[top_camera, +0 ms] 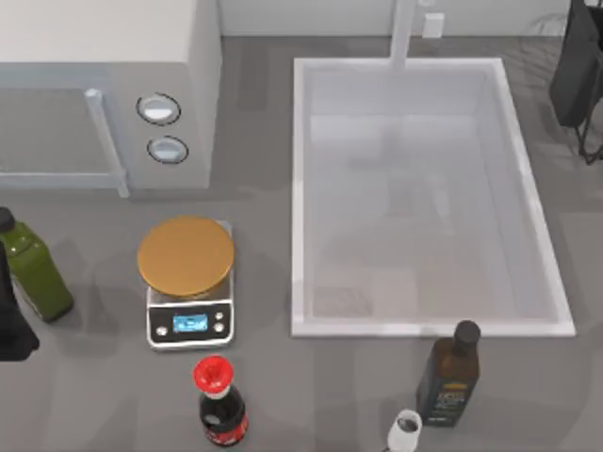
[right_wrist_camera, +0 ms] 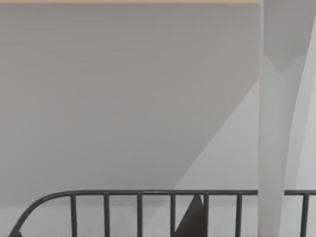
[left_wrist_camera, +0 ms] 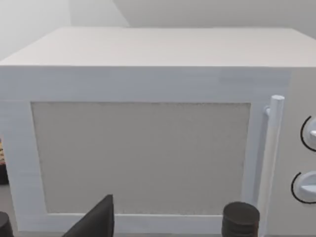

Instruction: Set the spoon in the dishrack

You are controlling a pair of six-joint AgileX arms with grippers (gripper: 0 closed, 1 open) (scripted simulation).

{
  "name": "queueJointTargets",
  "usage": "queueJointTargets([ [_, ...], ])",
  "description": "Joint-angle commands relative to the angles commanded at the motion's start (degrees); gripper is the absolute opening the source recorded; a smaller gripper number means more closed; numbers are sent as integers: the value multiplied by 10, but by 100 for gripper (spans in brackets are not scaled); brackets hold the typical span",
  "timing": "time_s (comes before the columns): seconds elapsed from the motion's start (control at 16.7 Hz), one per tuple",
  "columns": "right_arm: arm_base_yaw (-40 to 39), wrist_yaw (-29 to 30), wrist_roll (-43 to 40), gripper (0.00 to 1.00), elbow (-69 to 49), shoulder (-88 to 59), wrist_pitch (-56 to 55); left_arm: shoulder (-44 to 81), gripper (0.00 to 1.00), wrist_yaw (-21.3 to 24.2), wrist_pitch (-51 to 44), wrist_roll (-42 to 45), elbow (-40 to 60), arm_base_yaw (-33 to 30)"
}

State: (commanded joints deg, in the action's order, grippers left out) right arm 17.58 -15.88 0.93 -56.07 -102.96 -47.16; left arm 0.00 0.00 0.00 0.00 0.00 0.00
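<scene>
**Spoon: place cannot be told; dishrack at the far right corner**

Where the spoon is, I cannot tell. Nothing lies on the dishrack bars that can be seen.

At the left edge of the table, a black part of the left arm (top_camera: 11, 325) stands just beside a green bottle with a black cap (top_camera: 33, 268). In the left wrist view, a dark wedge of the left gripper (left_wrist_camera: 96, 219) points toward the door of the white box-shaped microwave oven (top_camera: 104, 85). Whether this gripper is open or closed, I cannot tell.

In front of the microwave stands a silver kitchen scale with a round golden plate (top_camera: 187, 256). Near it, toward the front edge, is an upright cola bottle with a red cap (top_camera: 221, 405).

The big white rectangular sink basin (top_camera: 301, 188) takes the middle of the table. In front of about the middle of its front edge stands a dark bottle with a black cap (top_camera: 450, 375), and just beside it a small white round thing with a dark middle (top_camera: 406, 428).

The black wire dishrack (top_camera: 579, 66) is at the far right corner, partly cut by the edge. The right wrist view shows its thin upright bars (right_wrist_camera: 139, 215) close by, with a dark wedge of the right gripper (right_wrist_camera: 193, 219) before them. Its opening I cannot tell.
</scene>
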Motion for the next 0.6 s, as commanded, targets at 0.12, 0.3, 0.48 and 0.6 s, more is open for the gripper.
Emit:
queueJointTargets([
  [0.12, 0, 0, 0, 68, 0, 0, 0, 0, 100, 0, 0, 0, 0, 0],
  [0.3, 0, 0, 0, 90, 0, 0, 0, 0, 100, 0, 0, 0, 0, 0],
  [0.48, 0, 0, 0, 100, 0, 0, 0, 0, 100, 0, 0, 0, 0, 0],
  [0.6, 0, 0, 0, 100, 0, 0, 0, 0, 100, 0, 0, 0, 0, 0],
])
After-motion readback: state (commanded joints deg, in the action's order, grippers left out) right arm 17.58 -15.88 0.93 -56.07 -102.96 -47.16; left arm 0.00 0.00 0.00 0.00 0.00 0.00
